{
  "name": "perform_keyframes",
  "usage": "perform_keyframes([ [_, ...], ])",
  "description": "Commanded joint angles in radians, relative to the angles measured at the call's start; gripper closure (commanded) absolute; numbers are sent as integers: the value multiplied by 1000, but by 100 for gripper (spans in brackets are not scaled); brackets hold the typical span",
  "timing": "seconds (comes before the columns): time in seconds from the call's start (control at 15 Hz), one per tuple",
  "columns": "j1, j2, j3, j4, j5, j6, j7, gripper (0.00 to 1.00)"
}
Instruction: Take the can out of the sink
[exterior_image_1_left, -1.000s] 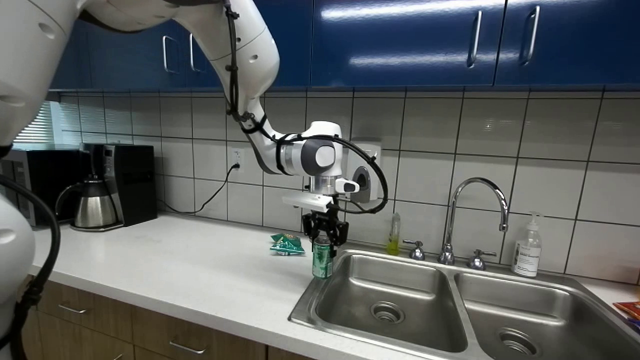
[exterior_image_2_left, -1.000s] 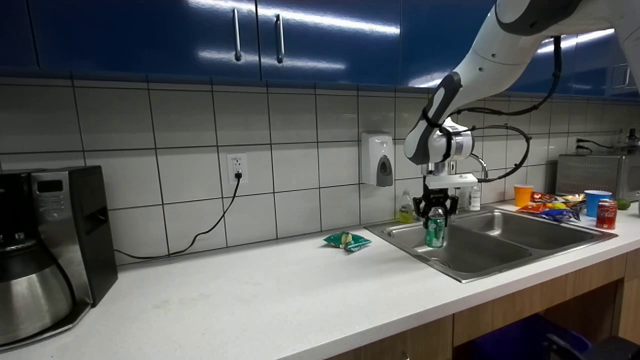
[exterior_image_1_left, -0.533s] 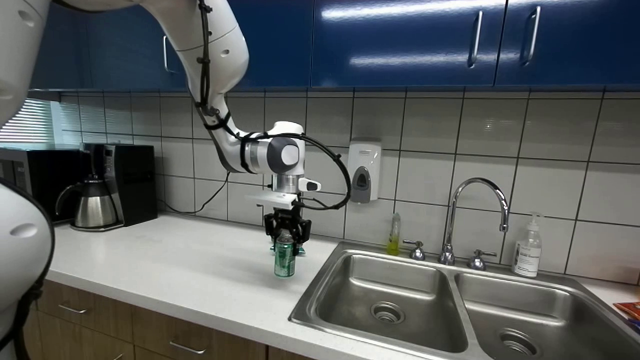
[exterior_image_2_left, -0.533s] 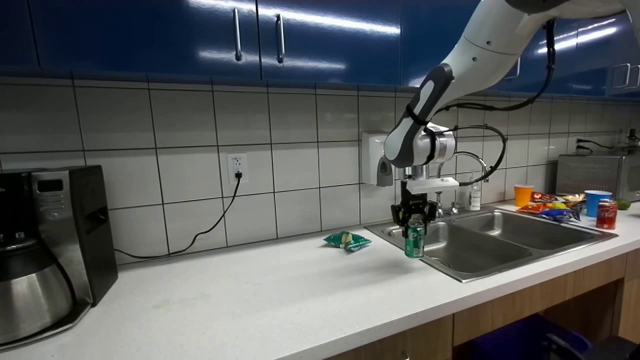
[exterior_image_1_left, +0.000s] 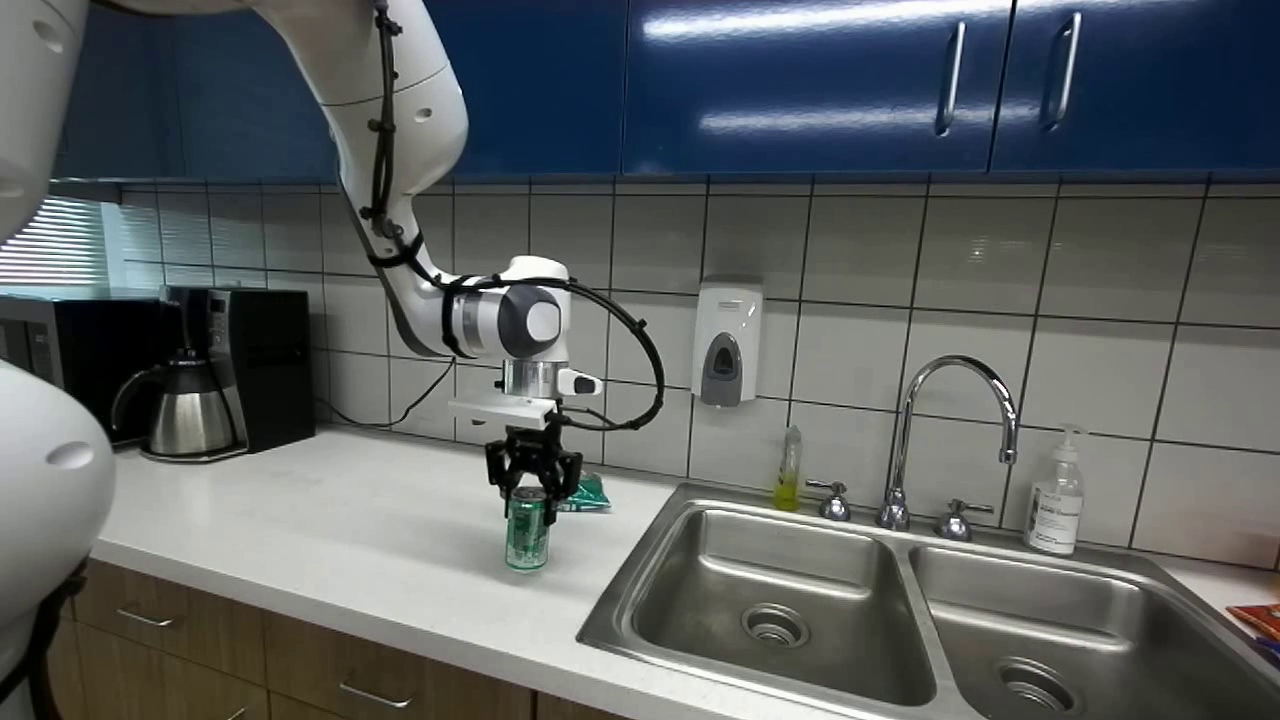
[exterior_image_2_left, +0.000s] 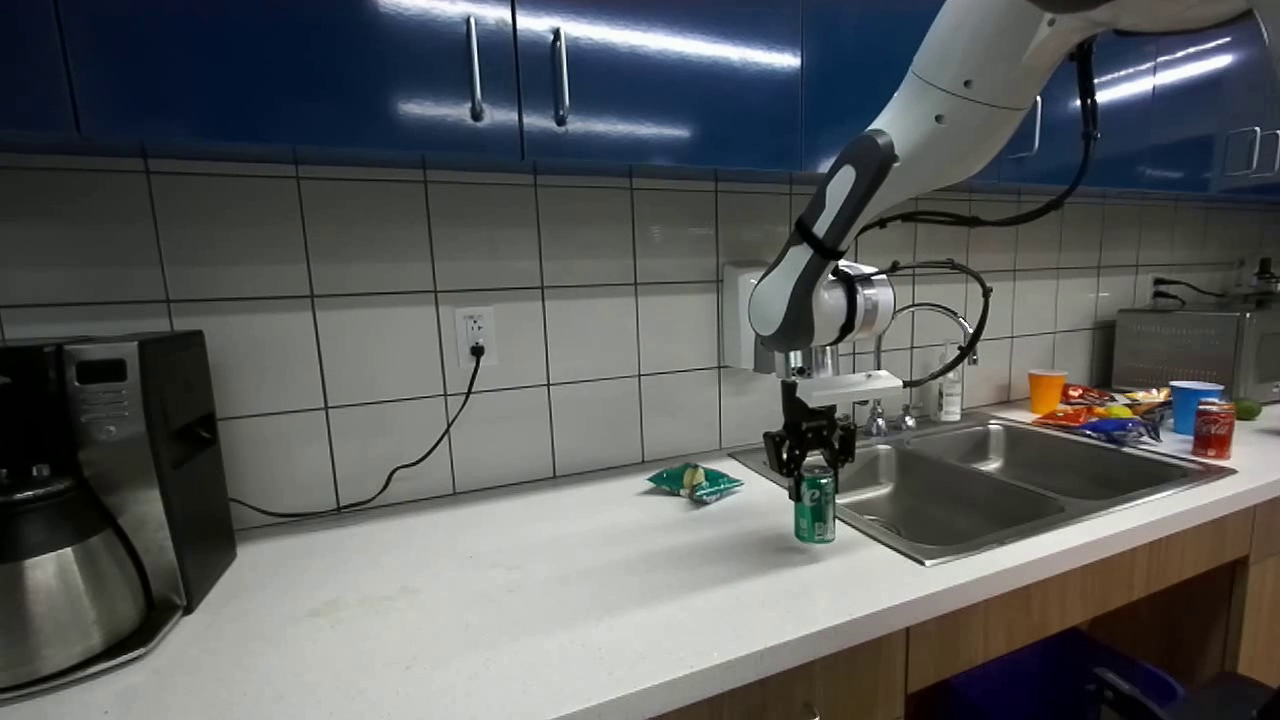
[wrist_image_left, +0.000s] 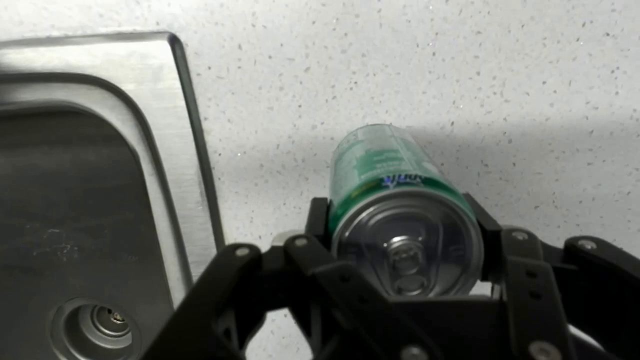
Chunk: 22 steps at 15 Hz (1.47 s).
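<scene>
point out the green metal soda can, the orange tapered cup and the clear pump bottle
Green metal soda can (exterior_image_2_left: 815, 511), in an exterior view: on its printed side.
Orange tapered cup (exterior_image_2_left: 1046, 393), in an exterior view: on its outer wall.
Clear pump bottle (exterior_image_1_left: 1054, 508), in an exterior view: on its white label.

Arm (exterior_image_1_left: 425, 140) bent; gripper (exterior_image_1_left: 529, 508) pointing down; 2 fingers (wrist_image_left: 317, 219) clamped
</scene>
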Motion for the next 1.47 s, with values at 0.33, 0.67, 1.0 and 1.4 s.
perform_keyframes([
  [0.33,-3,-18,7,-44,-34,9,44,61],
  [0.67,-1,-12,6,-54,-38,14,49,61],
  [1.0,1,-4,7,-57,-40,18,53,61],
  [1.4,2,5,7,-56,-43,23,57,61],
])
